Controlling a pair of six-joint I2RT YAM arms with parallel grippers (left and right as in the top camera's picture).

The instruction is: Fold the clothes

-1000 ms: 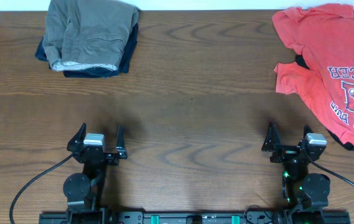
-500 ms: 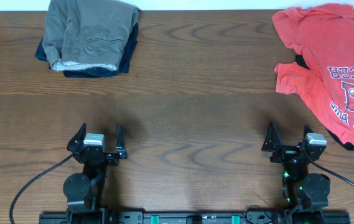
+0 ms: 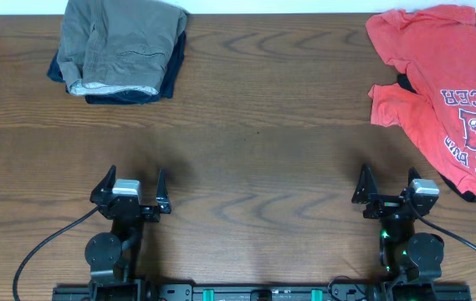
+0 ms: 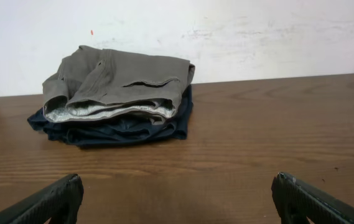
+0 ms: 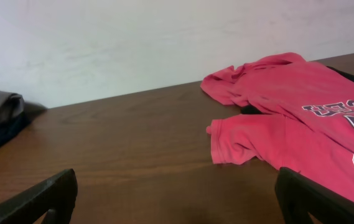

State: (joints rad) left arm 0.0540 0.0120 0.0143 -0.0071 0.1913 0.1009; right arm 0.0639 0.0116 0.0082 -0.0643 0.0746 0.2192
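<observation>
The grey-khaki shorts (image 3: 119,43) lie folded at the far left of the table, stacked on a dark navy garment (image 3: 150,86). From the left wrist the shorts (image 4: 121,87) show their pale lining along the front fold. My left gripper (image 3: 133,186) hovers near the front edge, well short of the stack, open with nothing between its fingers (image 4: 52,202). On the front right my right gripper (image 3: 386,182) is open too and holds nothing. Its left fingertip (image 5: 43,199) stands over bare wood.
A red T-shirt with white lettering (image 3: 442,92) is spread unfolded at the far right, over something dark (image 3: 468,196). It appears in the right wrist view as the red shirt (image 5: 288,118). A white wall (image 4: 226,31) backs the table. Bare wood (image 3: 254,142) lies between the grippers and the clothes.
</observation>
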